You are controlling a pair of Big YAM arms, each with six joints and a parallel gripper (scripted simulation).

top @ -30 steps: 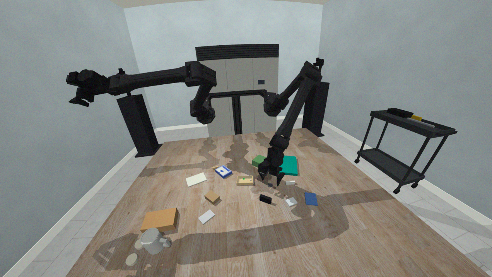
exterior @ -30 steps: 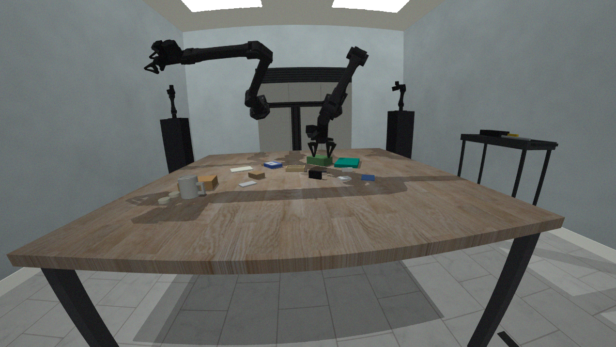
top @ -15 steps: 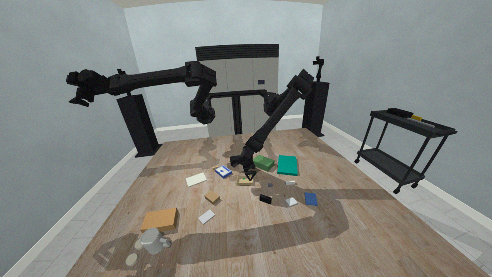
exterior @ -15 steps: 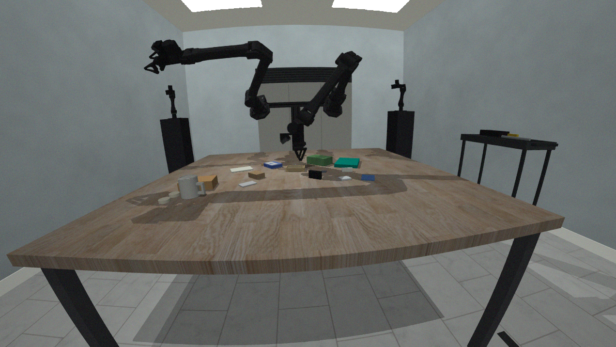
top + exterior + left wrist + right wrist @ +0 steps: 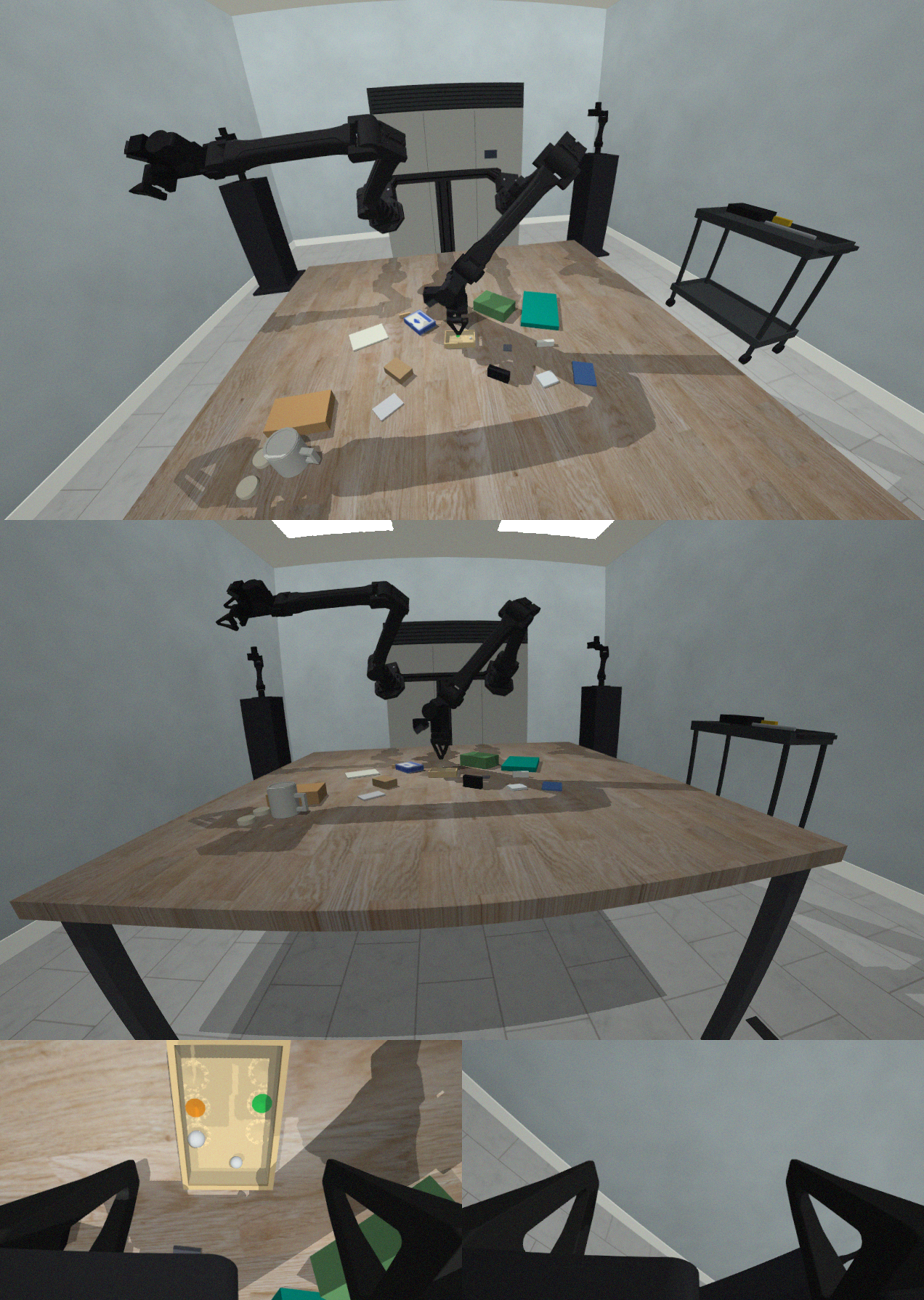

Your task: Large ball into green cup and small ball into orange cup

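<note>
The covered wooden puzzle (image 5: 227, 1114) lies flat on the table, also seen in the top view (image 5: 460, 338). Inside it are an orange cup (image 5: 195, 1107) and a green cup (image 5: 261, 1103). The large white ball (image 5: 196, 1139) sits just below the orange cup. The small white ball (image 5: 236, 1162) sits near the puzzle's near end wall. My left gripper (image 5: 230, 1170) hovers just above the puzzle's near end, open and empty; it also shows in the top view (image 5: 457, 321). My right gripper (image 5: 150, 184) is open and empty, raised high off the table's far left side, facing the wall.
A green block (image 5: 494, 304) and a teal block (image 5: 540, 309) lie just beyond the puzzle. A blue-white card box (image 5: 419, 321), a white slab (image 5: 368, 336), small tan (image 5: 398, 369) and black (image 5: 498, 373) blocks lie around it. A mug (image 5: 288, 452) and an orange box (image 5: 300, 412) stand at front left.
</note>
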